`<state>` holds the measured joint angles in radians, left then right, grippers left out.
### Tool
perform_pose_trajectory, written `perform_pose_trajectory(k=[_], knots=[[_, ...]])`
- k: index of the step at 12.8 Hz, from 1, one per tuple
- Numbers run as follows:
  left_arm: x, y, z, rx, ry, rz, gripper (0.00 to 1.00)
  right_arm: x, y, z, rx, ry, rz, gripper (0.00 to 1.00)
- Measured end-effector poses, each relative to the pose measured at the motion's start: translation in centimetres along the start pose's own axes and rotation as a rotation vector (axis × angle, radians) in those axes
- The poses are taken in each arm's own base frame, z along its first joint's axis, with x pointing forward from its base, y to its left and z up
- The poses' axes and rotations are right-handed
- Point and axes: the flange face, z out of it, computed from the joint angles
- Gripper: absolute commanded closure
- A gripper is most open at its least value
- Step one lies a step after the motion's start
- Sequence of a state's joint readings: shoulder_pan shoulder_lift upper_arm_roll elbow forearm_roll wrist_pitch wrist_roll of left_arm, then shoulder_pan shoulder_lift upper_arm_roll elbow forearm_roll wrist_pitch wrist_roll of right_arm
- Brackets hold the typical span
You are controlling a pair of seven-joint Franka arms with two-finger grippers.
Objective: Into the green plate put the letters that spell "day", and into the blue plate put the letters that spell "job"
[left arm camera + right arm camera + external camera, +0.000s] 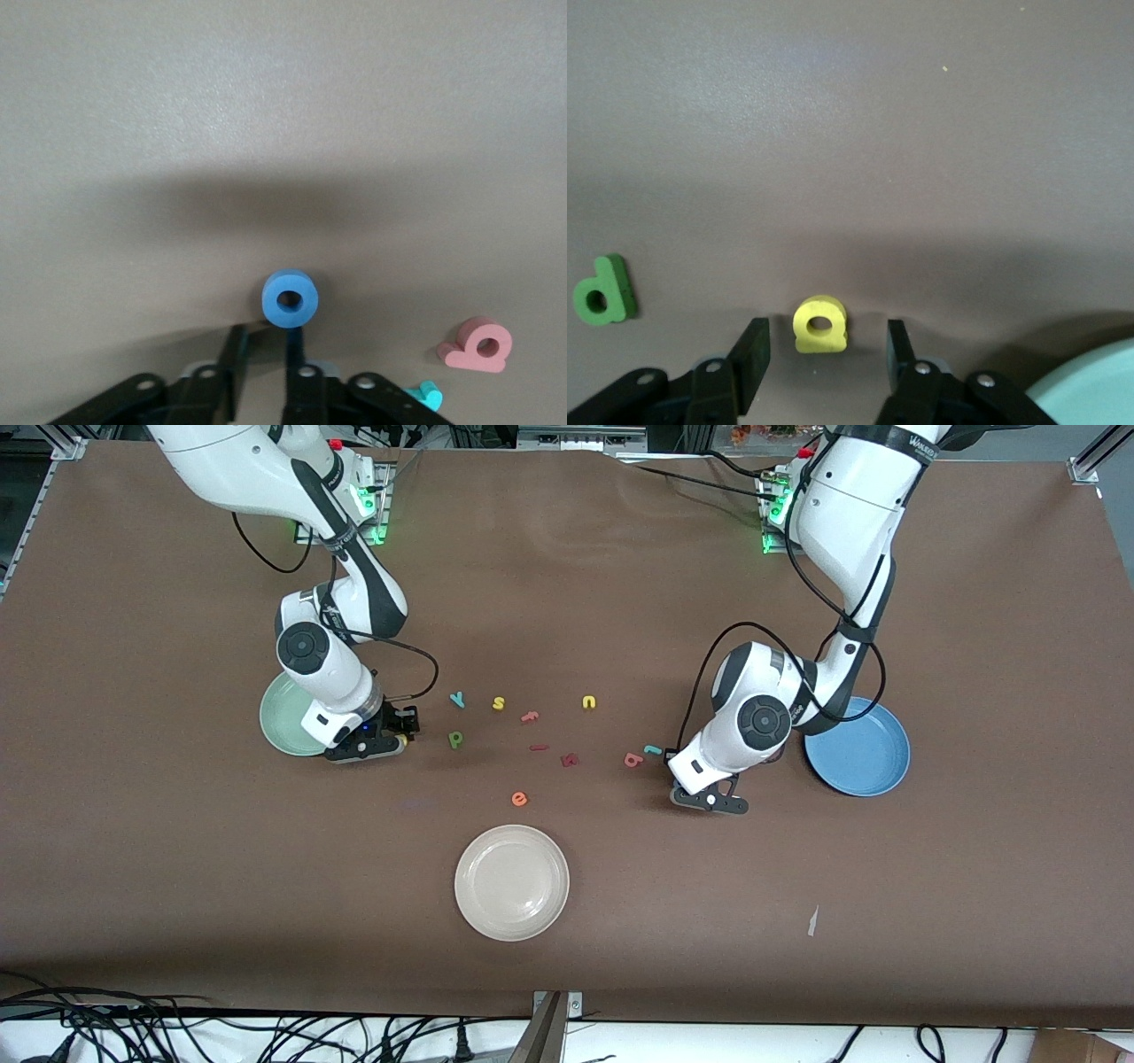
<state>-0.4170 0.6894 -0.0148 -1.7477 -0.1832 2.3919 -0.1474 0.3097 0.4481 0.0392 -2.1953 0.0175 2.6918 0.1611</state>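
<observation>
Two grippers are seen low over the counter [974, 886], each at a small foam letter. The right gripper [824, 350], beside the green plate [279, 722], has its fingers spread either side of the yellow "a" [819, 324], which lies flat and untouched. The left gripper [263, 359], near the blue plate [864, 748], has its fingers close together just short of the blue "o" [290, 298], not pinching it. The salmon "b" [478, 345] lies nearby. Such letters are judged light and squashy, best pinched gently across their flat sides.
</observation>
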Motion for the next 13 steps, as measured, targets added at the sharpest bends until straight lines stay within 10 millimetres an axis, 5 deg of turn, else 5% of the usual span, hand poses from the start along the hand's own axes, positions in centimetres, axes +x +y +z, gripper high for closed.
perform_pose_trajectory(k=[5,10,13], knots=[[0.1,0.0,-0.1,-0.001,0.007,0.0,0.31,-0.1,0.0,0.5,0.0,-0.001,-0.001,0.85],[0.6,1.3,-0.6,-0.009,0.041,0.017,0.32,1.0,0.2,-0.6,-0.004,-0.001,0.001,0.87],[0.5,1.8,0.3,-0.01,0.054,0.026,0.32,2.5,1.3,-4.0,-0.024,-0.069,-0.009,0.87]])
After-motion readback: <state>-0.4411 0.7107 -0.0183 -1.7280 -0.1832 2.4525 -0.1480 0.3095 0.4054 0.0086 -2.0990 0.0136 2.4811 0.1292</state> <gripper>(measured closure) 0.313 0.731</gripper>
